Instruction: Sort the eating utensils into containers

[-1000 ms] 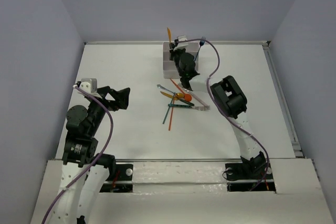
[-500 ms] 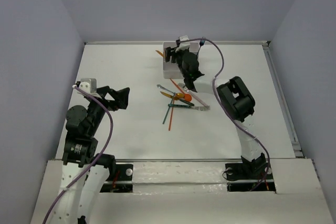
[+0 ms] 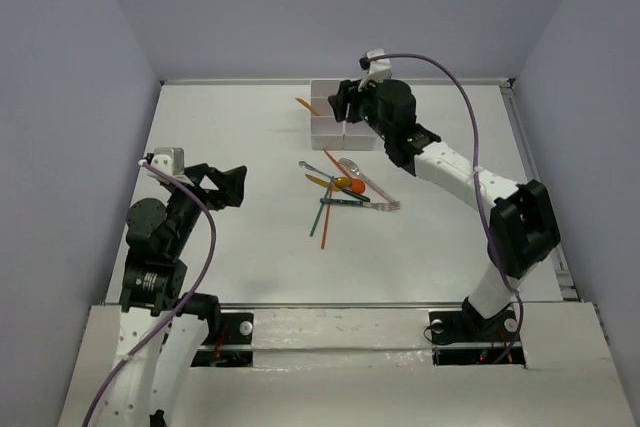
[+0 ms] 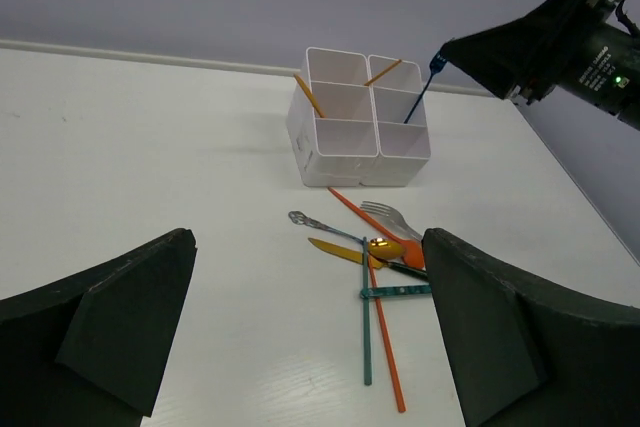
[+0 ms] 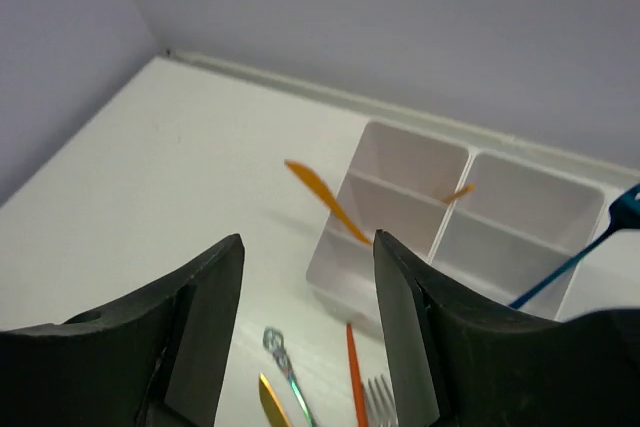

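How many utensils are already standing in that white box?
3 in the white box: an orange piece leaning out of its left column, an orange stick poking from the back, a blue fork in its right column. Anything lying low inside may be hidden.

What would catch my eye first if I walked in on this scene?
Probably the bright tangle of utensils crisscrossed mid-table in orange, teal and silver. Just beyond it stands the white container block, with an orange stick leaning out of its left side and a blue fork poking from its right. The right arm stretches toward that block, its jaws open and empty.
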Tool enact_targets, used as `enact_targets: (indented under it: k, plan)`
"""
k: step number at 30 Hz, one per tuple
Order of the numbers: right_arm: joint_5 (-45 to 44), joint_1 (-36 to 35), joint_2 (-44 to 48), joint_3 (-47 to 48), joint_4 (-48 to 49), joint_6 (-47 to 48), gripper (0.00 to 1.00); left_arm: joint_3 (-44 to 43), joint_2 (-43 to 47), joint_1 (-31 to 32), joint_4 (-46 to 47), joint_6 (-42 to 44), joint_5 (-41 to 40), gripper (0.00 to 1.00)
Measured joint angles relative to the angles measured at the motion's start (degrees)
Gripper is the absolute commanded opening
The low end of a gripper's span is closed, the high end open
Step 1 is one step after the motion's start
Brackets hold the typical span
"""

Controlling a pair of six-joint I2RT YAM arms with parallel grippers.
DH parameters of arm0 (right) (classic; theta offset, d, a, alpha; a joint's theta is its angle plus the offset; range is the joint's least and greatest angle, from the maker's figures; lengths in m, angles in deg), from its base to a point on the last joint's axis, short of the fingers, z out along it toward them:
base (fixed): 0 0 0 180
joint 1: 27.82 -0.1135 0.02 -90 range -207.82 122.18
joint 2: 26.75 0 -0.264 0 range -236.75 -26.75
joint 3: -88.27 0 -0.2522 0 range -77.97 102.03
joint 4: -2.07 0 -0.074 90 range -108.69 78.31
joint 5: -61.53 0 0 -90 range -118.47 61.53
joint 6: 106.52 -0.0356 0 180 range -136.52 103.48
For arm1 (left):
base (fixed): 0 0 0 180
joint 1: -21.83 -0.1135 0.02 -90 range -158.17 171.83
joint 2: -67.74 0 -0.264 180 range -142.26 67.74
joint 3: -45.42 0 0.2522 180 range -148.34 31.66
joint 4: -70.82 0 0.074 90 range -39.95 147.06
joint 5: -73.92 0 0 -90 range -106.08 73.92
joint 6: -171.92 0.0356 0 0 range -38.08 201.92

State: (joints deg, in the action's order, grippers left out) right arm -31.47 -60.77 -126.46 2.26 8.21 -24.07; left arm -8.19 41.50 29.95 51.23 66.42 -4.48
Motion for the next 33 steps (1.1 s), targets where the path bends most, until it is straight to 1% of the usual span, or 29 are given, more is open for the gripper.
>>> enact_targets:
  k: [4,6,7,8,9,10,11,13,14,16,17,18,19,21,24,26,27,28,29,30,33]
  plan:
    - [3.52,-0.02,2.93,-3.82,-12.83,-1.64,0.57,0.00,-0.96,0.00,0.00,-0.02,0.44,0.99]
    - [4.87,-0.02,3.61,-6.32,-18.67,-3.54,0.58,0.00,-1.40,0.00,0.00,-0.02,0.68,0.99]
    - [5.77,-0.02,4.42,-9.31,-20.52,-5.33,0.64,0.00,-1.55,0.00,0.00,-0.02,0.87,0.99]
    - [6.16,-0.02,5.07,-11.10,-21.73,-6.25,0.67,0.00,-1.62,0.00,0.00,-0.02,0.94,0.99]
    - [6.60,-0.02,6.08,-13.81,-23.50,-7.87,0.70,0.00,-1.62,0.00,0.00,-0.02,1.07,0.99]
    - [6.75,-0.02,6.62,-15.28,-24.41,-8.44,0.70,0.00,-1.60,0.00,0.02,-0.02,1.16,0.99]
    - [7.06,-0.02,7.23,-17.09,-26.10,-9.49,0.68,0.00,-1.57,0.00,0.02,-0.02,1.29,0.99]
    - [8.44,-0.11,7.41,-18.86,-27.54,-11.10,0.60,0.00,-1.49,0.00,0.00,-0.02,1.46,0.99]
    - [9.35,-0.13,7.30,-19.34,-28.28,-11.52,0.50,0.00,-1.38,0.00,0.00,-0.02,1.51,0.99]
    - [10.16,-0.42,6.64,-19.30,-28.89,-11.87,0.40,0.00,-1.09,0.00,0.02,-0.02,1.64,0.99]
    - [10.47,-0.52,6.32,-19.19,-28.89,-12.13,0.41,0.00,-0.90,0.00,0.02,-0.02,1.70,0.99]
    - [10.86,-0.66,5.57,-19.02,-28.92,-12.15,0.45,0.00,-0.70,0.00,0.02,-0.02,1.73,0.99]
    - [10.97,-0.92,5.09,-18.88,-29.00,-12.35,0.48,0.00,-0.57,0.00,0.02,-0.02,1.73,0.99]
    - [11.19,-1.22,3.28,-17.77,-29.83,-12.22,0.49,0.00,-0.17,0.00,-0.02,-0.02,1.70,0.99]
    - [11.21,-1.97,-0.59,-14.78,-30.73,-11.69,0.43,0.00,0.17,0.00,0.00,-0.02,1.70,0.99]
    - [11.17,-2.69,-2.86,-12.63,-31.71,-11.21,0.35,0.00,0.26,0.02,0.02,-0.02,1.70,0.99]
    - [11.17,-3.13,-4.09,-11.52,-32.20,-10.80,0.33,0.00,0.33,0.02,0.00,-0.02,1.70,0.99]
    - [11.17,-3.45,-4.76,-10.95,-32.52,-10.60,0.28,0.00,0.39,0.02,0.00,-0.02,1.70,0.99]
    - [11.13,-3.78,-5.60,-10.19,-32.85,-10.34,0.27,0.00,0.48,0.02,0.00,-0.02,1.70,0.99]
    - [11.04,-4.00,-6.29,-9.62,-33.20,-10.16,0.27,0.00,0.55,0.02,0.00,-0.02,1.70,0.99]
    - [10.93,-4.90,-8.15,-8.24,-34.21,-9.70,0.40,0.00,0.66,0.11,0.00,-0.02,1.68,0.99]
